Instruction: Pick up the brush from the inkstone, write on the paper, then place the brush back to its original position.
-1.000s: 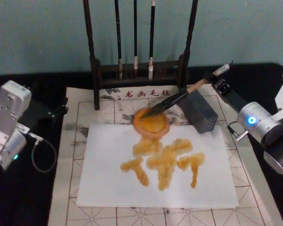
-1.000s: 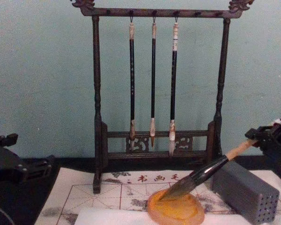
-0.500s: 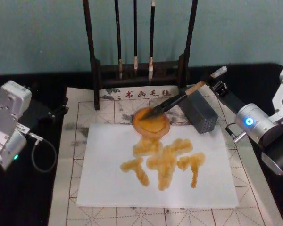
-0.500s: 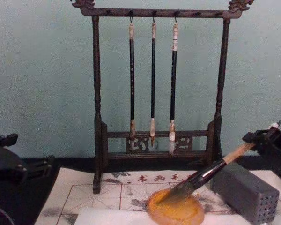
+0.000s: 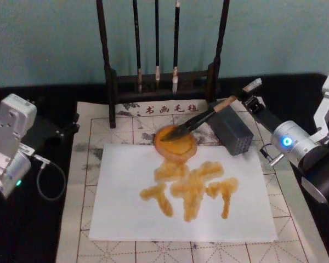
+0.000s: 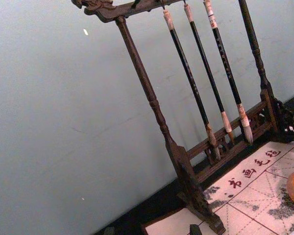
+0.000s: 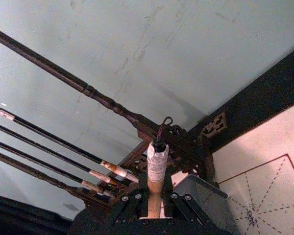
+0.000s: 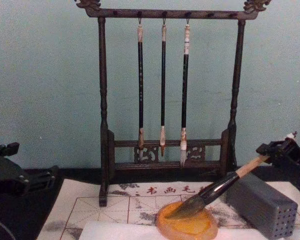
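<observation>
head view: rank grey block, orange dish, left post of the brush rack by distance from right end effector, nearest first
From the right end effector:
1. Grey block, just beside it, toward the paper.
2. Orange dish, mid-table, under the brush tip.
3. Left post of the brush rack, far across, at the back.

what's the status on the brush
Right gripper shut on brush, tip in inkstone. Left gripper parked at table's left. Grey block under the handle.

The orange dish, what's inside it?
The brush tip rests in the inkstone, held by the right hand. The tuft covers part of the dish floor.
</observation>
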You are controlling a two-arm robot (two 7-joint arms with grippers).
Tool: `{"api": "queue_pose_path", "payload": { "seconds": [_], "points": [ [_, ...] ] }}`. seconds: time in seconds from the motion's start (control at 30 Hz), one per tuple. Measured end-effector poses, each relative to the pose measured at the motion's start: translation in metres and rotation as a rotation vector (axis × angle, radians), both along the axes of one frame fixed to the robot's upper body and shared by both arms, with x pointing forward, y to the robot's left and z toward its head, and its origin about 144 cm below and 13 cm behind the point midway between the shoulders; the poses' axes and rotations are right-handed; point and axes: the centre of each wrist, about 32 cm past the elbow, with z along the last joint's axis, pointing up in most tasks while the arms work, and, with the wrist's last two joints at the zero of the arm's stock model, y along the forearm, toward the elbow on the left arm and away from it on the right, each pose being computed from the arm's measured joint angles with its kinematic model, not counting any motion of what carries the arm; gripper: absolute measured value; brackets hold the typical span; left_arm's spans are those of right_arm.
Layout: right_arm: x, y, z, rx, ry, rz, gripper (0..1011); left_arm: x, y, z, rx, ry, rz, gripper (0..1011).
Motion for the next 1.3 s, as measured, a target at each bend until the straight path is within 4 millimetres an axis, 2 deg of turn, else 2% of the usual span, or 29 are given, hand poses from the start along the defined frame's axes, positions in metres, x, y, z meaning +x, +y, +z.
{"api": "queue_pose_path", "payload": {
  "seconds": [0.63,0.7,1.3],
  "points": [
    [0.0,0.0004,0.0003,-0.001,-0.001,0.0,182,0.0,0.0,0.0,0.0,0.0,0.0,1001],
    [0.0,0.0005,0.0002,-0.001,0.0,0.001,210,0.0,0.0,0.0,0.0,0.0,0.0,1001],
    [-0.0001,0.0002,0.0002,-0.001,-0.001,0.001,769,0.0,0.0,0.0,0.0,0.0,0.0,1001]
  ]
}}
